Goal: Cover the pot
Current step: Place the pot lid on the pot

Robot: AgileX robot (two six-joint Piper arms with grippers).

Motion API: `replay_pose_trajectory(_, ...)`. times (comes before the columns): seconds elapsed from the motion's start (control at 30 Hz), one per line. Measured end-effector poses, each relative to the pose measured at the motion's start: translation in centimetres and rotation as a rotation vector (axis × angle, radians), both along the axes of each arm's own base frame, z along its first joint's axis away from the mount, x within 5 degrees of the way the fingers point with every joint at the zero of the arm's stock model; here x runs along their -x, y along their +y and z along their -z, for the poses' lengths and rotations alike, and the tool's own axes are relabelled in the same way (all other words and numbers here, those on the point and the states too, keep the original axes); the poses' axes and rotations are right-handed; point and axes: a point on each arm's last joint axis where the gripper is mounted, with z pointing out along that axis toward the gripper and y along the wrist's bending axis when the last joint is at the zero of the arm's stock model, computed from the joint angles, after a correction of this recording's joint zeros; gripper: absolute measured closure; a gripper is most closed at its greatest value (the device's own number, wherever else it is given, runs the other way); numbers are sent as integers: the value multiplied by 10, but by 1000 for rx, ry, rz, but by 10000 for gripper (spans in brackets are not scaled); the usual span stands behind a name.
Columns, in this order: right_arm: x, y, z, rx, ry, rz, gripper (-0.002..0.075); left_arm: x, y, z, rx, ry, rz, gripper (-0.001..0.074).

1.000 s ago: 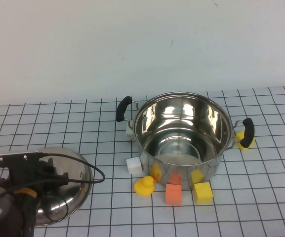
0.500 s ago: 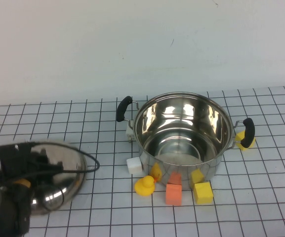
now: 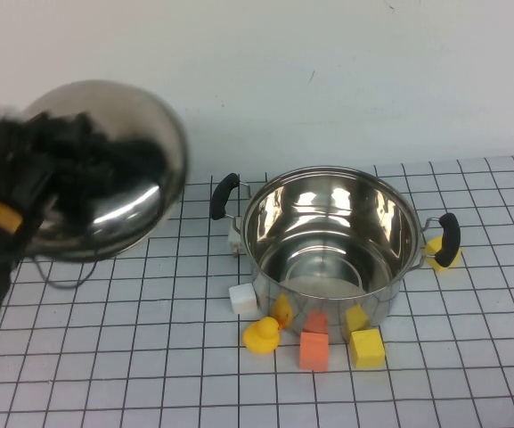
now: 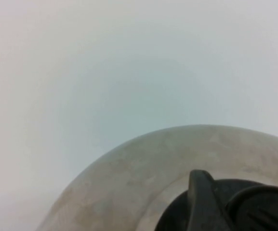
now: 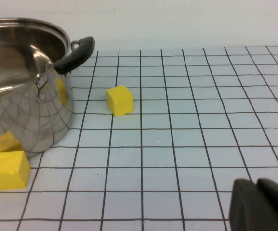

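In the high view the pot (image 3: 328,243) stands uncovered on the gridded table (image 3: 105,357), right of centre, its two black handles pointing left-back and right. The left gripper (image 3: 69,174) is raised at the upper left, well apart from the pot, with the domed steel lid (image 3: 127,178) carried on it, so its fingers look closed on the lid's knob, though dark blur hides the grip itself. In front of the pot lie a white block (image 3: 242,299), a yellow duck (image 3: 261,336), an orange block (image 3: 313,350) and a yellow block (image 3: 366,347). In the left wrist view the lid (image 4: 143,173) fills the lower part as a pale curved dome, with the gripper's dark body (image 4: 225,202) against it. In the right wrist view the pot (image 5: 23,91) sits near a yellow cube (image 5: 119,100); only a dark edge of the right gripper (image 5: 261,204) shows, low over the table, and I cannot tell how its fingers stand.
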Motion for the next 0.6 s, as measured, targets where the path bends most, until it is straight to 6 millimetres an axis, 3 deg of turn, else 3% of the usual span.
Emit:
replay_pose_trajectory(0.17,0,0,0,0,0,0,717,-17,-32,-31,36,78,170,423)
replay_pose_trajectory(0.3,0,0,0,0,0,0,717,-32,-72,-38,39,78,280,423)
replay_pose_trajectory(0.47,0,0,0,0,0,0,717,-48,-128,-28,22,86,405,423)
replay_pose_trajectory(0.6,0,0,0,0,0,0,717,-54,-171,0,-99,85,484,423)
